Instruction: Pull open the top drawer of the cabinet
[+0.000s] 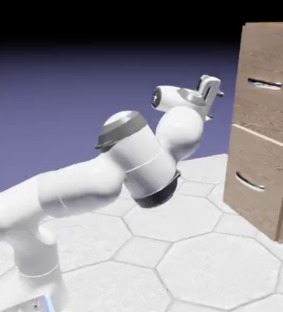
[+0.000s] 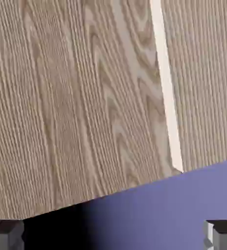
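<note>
We see the cabinet (image 1: 267, 128) standing on the tiled floor at the right edge of the picture, its top drawer (image 1: 271, 82) the upper of two wood-grain fronts, with a thin silver handle (image 1: 265, 83) across it. Our gripper (image 1: 212, 97) hangs in the air just short of that drawer front, roughly level with the handle and apart from it, touching nothing. In the hand view its fingertips (image 2: 6, 233) sit far apart at the bottom corners, spread wide with nothing between them, and wood grain fills most of the picture above a strip of blue-violet backdrop. The lower drawer (image 1: 257, 183) sits beneath.
</note>
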Robot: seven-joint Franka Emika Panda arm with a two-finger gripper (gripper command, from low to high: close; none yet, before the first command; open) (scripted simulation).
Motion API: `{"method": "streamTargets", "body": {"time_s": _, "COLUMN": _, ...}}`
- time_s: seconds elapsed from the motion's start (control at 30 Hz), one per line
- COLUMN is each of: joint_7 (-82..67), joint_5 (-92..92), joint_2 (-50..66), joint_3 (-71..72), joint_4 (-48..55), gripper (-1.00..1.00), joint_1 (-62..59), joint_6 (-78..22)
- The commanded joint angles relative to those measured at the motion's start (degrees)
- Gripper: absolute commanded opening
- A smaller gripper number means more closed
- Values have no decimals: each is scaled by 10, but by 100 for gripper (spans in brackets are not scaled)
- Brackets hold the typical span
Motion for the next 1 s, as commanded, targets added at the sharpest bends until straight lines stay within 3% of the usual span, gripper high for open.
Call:
{"method": "streamTargets", "body": {"time_s": 0.0, "joint_7": -25, "joint_5": -19, "joint_2": 14, "joint_3": 14, "joint_4": 8, "gripper": 0, "joint_1": -8, "joint_6": -5}}
{"method": "streamTargets", "body": {"time_s": 0.13, "joint_7": -97, "joint_5": -76, "joint_2": 53, "joint_3": 53, "joint_4": 30, "gripper": 0, "joint_1": -30, "joint_6": -21}}
{"method": "streamTargets", "body": {"time_s": 0.37, "joint_7": -132, "joint_5": -81, "joint_2": 64, "joint_3": 24, "joint_4": 159, "gripper": 0, "joint_1": 54, "joint_6": 26}}
{"method": "streamTargets", "body": {"time_s": 0.4, "joint_7": -132, "joint_5": -81, "joint_2": 64, "joint_3": 24, "joint_4": 159, "gripper": -100, "joint_1": 54, "joint_6": 26}}
{"method": "streamTargets", "body": {"time_s": 0.63, "joint_7": -89, "joint_5": -73, "joint_2": 42, "joint_3": 43, "joint_4": 38, "gripper": -100, "joint_1": -25, "joint_6": -14}}
{"method": "streamTargets", "body": {"time_s": 0.97, "joint_7": 82, "joint_5": -12, "joint_2": -165, "joint_3": -92, "joint_4": 92, "gripper": -100, "joint_1": -28, "joint_6": 100}}
